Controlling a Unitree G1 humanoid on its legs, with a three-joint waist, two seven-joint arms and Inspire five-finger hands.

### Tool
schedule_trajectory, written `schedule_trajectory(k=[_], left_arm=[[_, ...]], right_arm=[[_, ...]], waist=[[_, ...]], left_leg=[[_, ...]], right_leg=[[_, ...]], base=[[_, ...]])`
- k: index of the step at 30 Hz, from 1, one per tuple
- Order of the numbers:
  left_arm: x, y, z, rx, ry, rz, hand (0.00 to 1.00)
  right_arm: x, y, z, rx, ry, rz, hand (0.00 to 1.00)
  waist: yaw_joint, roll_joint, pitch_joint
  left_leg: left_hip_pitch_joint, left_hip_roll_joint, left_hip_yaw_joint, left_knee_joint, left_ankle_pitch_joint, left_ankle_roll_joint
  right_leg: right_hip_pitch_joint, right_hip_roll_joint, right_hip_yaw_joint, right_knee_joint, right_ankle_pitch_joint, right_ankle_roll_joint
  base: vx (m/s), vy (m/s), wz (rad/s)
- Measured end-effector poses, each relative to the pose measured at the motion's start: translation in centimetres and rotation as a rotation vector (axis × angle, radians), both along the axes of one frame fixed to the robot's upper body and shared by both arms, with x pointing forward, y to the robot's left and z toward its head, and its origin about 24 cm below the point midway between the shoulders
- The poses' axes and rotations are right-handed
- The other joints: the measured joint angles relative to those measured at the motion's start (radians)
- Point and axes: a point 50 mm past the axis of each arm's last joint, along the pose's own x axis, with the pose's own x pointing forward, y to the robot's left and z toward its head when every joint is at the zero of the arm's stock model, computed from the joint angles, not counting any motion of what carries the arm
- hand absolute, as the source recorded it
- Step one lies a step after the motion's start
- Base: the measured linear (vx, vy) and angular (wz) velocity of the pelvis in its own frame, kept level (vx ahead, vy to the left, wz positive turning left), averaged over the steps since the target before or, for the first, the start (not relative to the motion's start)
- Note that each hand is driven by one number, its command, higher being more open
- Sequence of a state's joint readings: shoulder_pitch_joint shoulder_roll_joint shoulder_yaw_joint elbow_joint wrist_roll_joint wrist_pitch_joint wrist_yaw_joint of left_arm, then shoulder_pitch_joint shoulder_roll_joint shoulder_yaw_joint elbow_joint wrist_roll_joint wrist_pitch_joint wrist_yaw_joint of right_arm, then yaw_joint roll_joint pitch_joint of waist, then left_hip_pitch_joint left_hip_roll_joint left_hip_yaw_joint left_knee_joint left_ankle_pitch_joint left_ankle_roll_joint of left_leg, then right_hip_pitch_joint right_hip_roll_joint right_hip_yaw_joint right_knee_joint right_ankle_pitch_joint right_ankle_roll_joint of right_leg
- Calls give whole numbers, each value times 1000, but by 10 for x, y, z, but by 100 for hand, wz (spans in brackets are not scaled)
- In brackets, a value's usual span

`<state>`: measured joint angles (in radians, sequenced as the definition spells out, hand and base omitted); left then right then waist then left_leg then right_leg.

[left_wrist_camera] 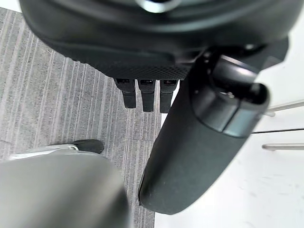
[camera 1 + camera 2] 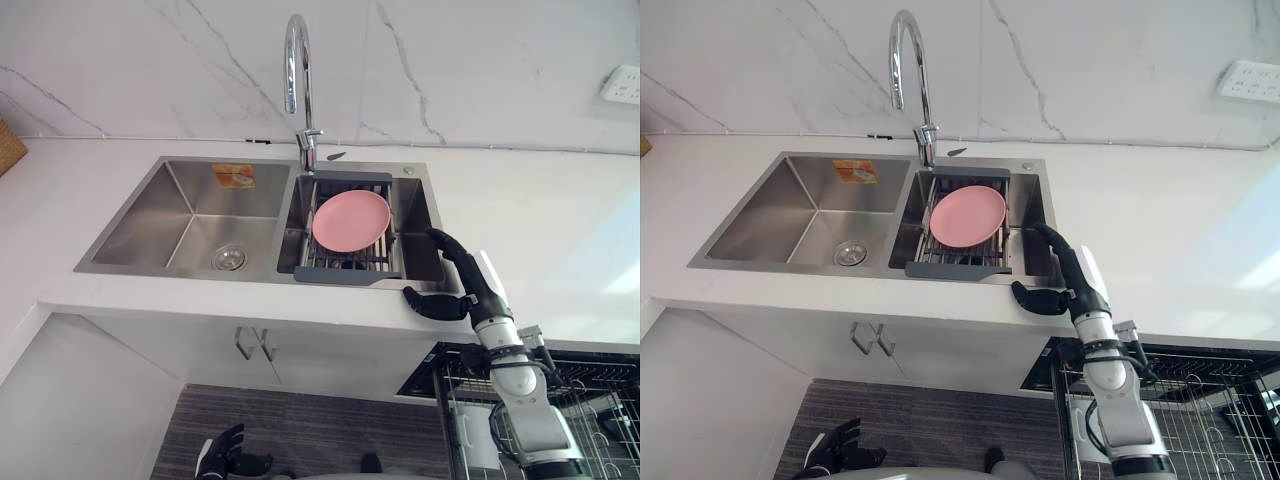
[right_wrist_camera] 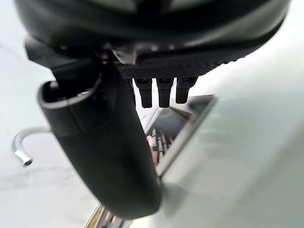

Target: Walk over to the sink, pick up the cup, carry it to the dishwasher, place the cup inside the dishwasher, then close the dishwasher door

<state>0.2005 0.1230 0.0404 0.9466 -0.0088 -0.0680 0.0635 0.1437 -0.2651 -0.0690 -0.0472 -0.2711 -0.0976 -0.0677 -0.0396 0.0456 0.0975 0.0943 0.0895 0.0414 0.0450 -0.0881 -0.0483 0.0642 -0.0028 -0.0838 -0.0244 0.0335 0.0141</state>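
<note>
The steel double sink (image 2: 190,215) is set in a white counter. Its right basin holds a dark drying rack (image 2: 345,262) with a pink plate (image 2: 351,220) leaning in it. My right hand (image 2: 468,283) hovers over the counter's front edge at the sink's right front corner. It is open, its fingers (image 3: 164,92) straight and reaching toward the right basin, its thumb (image 3: 104,152) spread to the side. Below the counter on the right, the dishwasher's wire rack (image 2: 590,395) stands pulled out. My left hand (image 2: 222,452) hangs open low by the striped floor, fingers (image 1: 142,95) relaxed.
A tall chrome faucet (image 2: 295,70) rises behind the sink between the basins. The left basin has a drain (image 2: 229,258). Under the sink are white cabinet doors with handles (image 2: 255,345). A wall socket (image 2: 622,85) is at the far right, a wicker basket (image 2: 8,145) at the far left.
</note>
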Motion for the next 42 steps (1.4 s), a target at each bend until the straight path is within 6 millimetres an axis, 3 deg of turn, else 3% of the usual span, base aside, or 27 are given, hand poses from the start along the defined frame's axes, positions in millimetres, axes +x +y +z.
schedule_trajectory(k=[9, 21, 29, 33, 42], left_arm=[[-9, 0, -2, 15, 38, 13, 90], [-10, 0, -3, 16, 45, 10, 90], [-11, 0, -3, 15, 43, 9, 90], [-11, 1, -3, 14, 38, 7, 90], [-7, 1, -1, 13, 12, 2, 90]], right_arm=[[-18, -6, -5, 22, -17, -228, 90], [-16, -18, 19, -80, -104, -230, 90], [0, -26, 41, -194, -159, -155, 90], [14, -19, 48, -243, -174, -72, 90], [45, -19, 46, -348, -122, 10, 90]], waist=[[21, -1, -5], [26, -5, -5], [28, -9, -2], [29, -15, 2], [55, -18, 5]], left_leg=[[29, -6, -3, -32, 9, -3], [47, -6, -4, -46, 12, 1], [47, -8, -13, -46, 12, 1], [33, -11, -23, -45, 12, 1], [-24, -25, -67, -43, 19, 10]], right_leg=[[25, -10, -10, -5, -7, 10], [39, -11, -16, -6, -11, 16], [41, -13, -30, 2, -19, 17], [27, -16, -40, 7, -31, 23], [-7, -31, -80, 10, -30, 22]], base=[[-34, 7, 3], [1, 2, 1], [-14, 0, 3], [-26, -2, 6], [24, 15, 15]])
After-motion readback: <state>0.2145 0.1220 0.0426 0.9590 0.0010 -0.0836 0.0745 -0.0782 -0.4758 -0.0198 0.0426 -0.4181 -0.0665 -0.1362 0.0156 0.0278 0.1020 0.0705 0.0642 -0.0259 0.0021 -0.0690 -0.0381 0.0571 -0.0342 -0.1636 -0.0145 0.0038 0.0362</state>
